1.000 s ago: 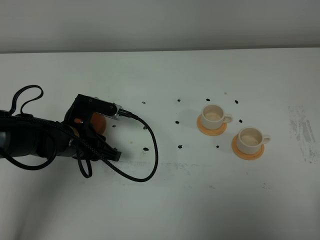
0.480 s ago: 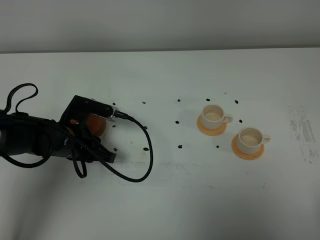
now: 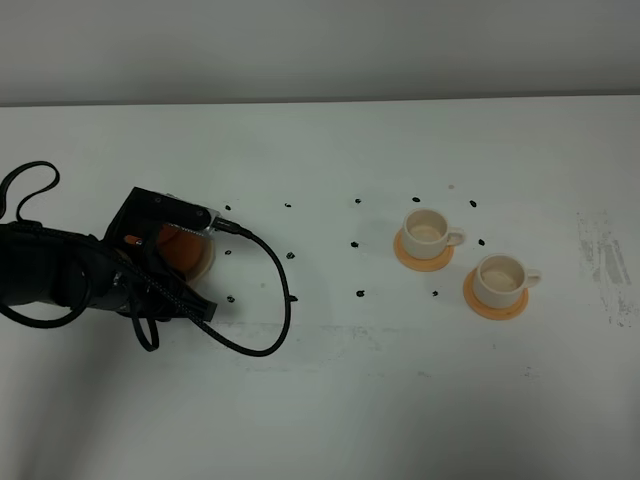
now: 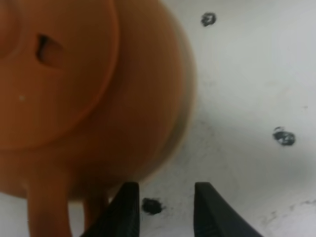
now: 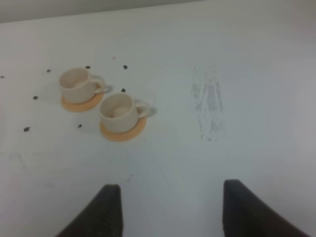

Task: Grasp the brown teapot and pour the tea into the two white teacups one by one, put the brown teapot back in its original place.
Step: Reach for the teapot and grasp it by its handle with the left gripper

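The brown teapot [image 3: 186, 249] sits on the pale beige saucer [image 3: 207, 266] at the left, half hidden by my left arm [image 3: 70, 278]. In the left wrist view the teapot [image 4: 89, 89] fills the frame, with its lid and loop handle [image 4: 47, 207] showing. My left gripper [image 4: 165, 212] is open and empty, with its fingers beside the handle over bare table. The two white teacups [image 3: 428, 229] [image 3: 499, 278] stand on orange coasters at the right, and also show in the right wrist view [image 5: 78, 84] [image 5: 118, 110]. No dark tea shows in them. My right gripper [image 5: 173, 212] is open and empty, well short of the cups.
Small black specks [image 3: 359, 294] dot the white table [image 3: 330, 400] between teapot and cups. A grey scuffed patch [image 3: 605, 260] lies at the far right. A black cable [image 3: 268, 300] loops from the left arm onto the table.
My left arm has drawn back to the left, and more of the teapot and saucer shows. The teapot has moved left too; the cups have not moved.
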You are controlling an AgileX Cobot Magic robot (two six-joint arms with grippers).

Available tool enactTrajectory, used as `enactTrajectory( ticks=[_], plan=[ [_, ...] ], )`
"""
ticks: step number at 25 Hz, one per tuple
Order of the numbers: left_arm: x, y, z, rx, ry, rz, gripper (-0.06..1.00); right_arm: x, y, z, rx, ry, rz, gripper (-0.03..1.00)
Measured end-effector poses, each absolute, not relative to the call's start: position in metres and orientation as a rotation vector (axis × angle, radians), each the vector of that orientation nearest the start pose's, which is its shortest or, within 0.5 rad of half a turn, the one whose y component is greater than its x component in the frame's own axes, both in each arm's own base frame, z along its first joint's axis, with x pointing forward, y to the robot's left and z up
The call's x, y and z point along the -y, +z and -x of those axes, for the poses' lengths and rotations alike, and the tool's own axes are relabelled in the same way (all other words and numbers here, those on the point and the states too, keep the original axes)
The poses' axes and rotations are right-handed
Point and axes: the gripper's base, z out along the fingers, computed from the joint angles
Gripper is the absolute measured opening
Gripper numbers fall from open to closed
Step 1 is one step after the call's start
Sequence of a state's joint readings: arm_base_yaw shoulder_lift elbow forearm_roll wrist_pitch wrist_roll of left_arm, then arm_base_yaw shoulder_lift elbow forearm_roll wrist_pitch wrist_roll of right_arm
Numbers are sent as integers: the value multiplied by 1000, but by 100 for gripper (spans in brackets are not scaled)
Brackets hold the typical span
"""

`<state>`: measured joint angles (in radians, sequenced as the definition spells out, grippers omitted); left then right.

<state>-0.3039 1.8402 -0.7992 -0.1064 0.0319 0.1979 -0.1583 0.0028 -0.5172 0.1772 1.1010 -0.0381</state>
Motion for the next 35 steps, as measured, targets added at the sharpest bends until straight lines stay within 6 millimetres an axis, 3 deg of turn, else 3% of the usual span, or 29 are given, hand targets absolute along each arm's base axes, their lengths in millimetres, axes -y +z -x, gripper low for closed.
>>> enactTrajectory(
  ticks=[16, 22, 26, 30, 35],
  plan=[
    [91, 118, -308, -2539, -53, -588, 26, -16, 280, 7, -2055, 91, -110, 44],
    [110, 118, -301, -2525, -73, -670, 26, -16, 280, 7, -2055, 91, -110, 44],
    [128, 120, -286, -2542, -97, -770, 26, -16, 280, 7, -2055, 91, -110, 44],
    [132, 146, -274, -2536, -117, -808, 26, -16, 280, 7, -2055, 91, -110, 44],
    [118, 197, -265, -2469, -159, -640, 26, -16, 280, 7, -2055, 91, -110, 44]
  ],
)
